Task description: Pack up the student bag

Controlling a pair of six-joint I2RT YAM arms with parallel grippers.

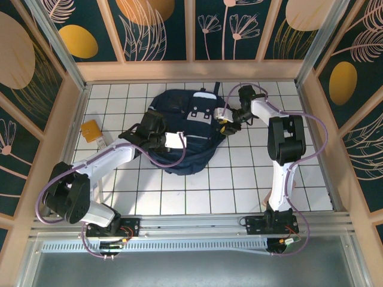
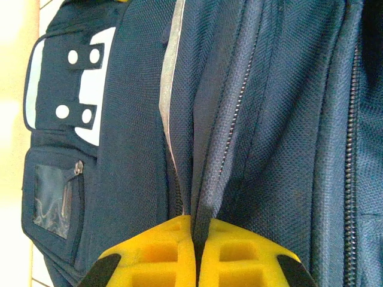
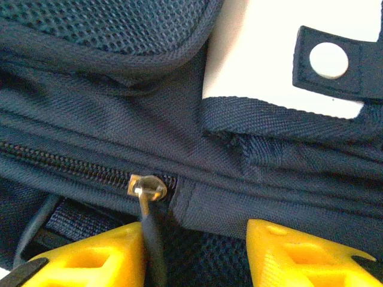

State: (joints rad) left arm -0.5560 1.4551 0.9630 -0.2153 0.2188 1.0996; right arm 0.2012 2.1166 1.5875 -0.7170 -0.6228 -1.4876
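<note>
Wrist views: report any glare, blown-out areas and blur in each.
Left wrist: table at the left edge is washed out; bag weave is sharp. Right wrist: the bag's white patch is blown out, the zip pull glints.

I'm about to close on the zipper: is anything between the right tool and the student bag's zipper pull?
Nothing visible. The right tool is open, and the zipper pull of the student bag sits in its gap, close to one finger. The left tool is shut on a fold of the bag.
</note>
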